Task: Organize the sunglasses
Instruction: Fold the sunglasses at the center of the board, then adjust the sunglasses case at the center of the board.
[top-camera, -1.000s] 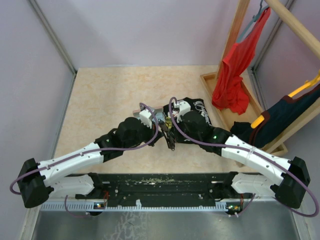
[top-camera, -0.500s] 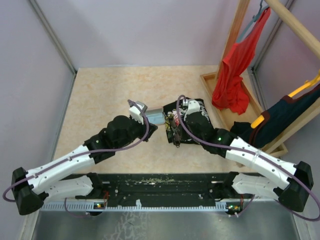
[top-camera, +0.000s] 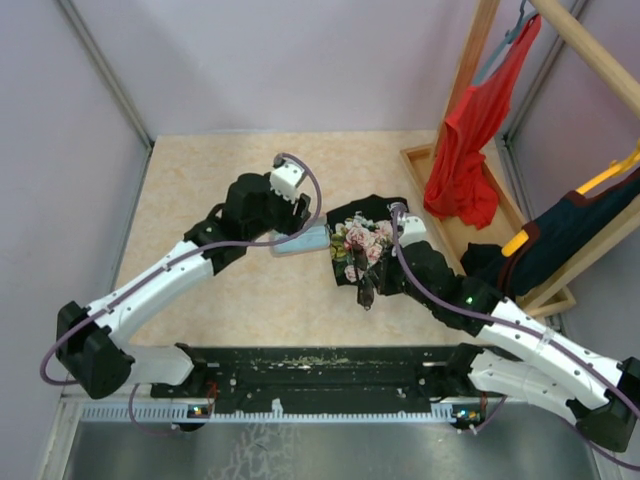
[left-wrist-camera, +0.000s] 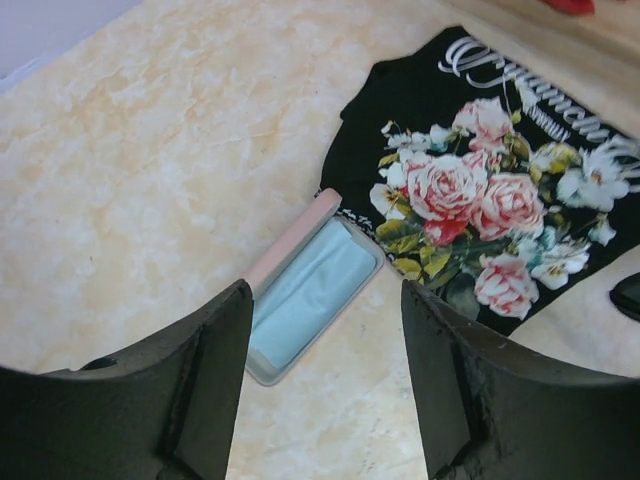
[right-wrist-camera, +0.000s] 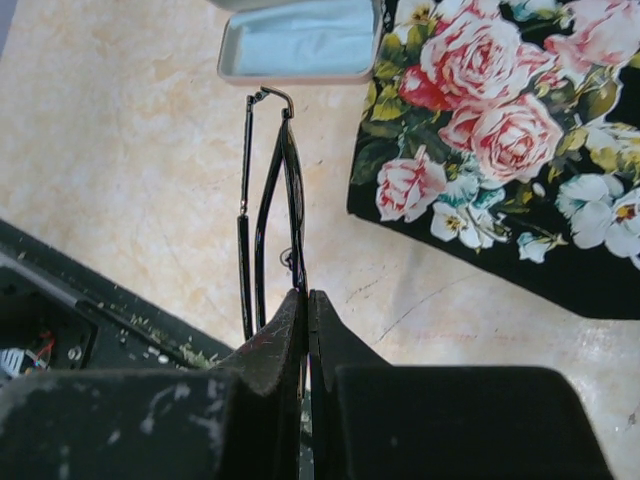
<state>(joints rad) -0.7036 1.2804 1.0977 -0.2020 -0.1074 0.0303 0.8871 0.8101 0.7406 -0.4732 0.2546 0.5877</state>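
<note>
The sunglasses (right-wrist-camera: 268, 190) are being gripped, folded, between the tightly closed fingers of the right gripper (right-wrist-camera: 305, 296) over the beige marbled table (top-camera: 210, 170), their far end near the open pink case (left-wrist-camera: 290, 255), beside a black floral shirt (left-wrist-camera: 480, 190). The left gripper (left-wrist-camera: 322, 300) is being held wide open and empty above the case. Lilac walls (top-camera: 300, 60) are enclosing the table; a red garment (top-camera: 465, 140) is being hung on a wooden rack (top-camera: 478, 50).

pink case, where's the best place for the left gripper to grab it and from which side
Probably mid-length, across its two long sides, coming straight down from above. The pink case lies flat and open, long and narrow, so its short span should fit between the fingers of the open left gripper. One short end sits right by the black floral shirt, leaving less room there.
</note>
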